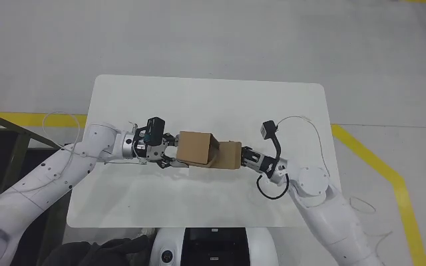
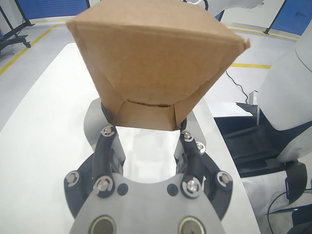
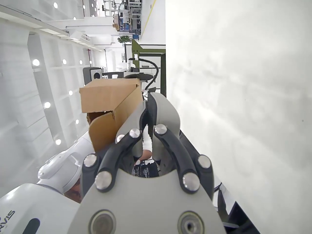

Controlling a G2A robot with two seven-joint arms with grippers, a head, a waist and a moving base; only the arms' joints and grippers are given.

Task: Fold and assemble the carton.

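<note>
Left gripper point(image 1: 166, 147), at the 9 o'clock end of the carton point(image 1: 197, 148), is spread wide and clamps its sides. Right gripper point(image 1: 243, 158), at 3 o'clock, is nearly closed, beside an end flap point(image 1: 229, 156). The carton hangs over the middle of the table point(image 1: 200, 100). Judged progress: body squared, 3 o'clock end still open, flaps left to fold.

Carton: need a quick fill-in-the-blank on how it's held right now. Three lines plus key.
1. The carton is made of brown ____.
2. Counting the left hand and the right hand, the number of hands gripping it is ____.
3. The table beneath it is ____ in colour.

Missing words: cardboard; one; white.
</note>
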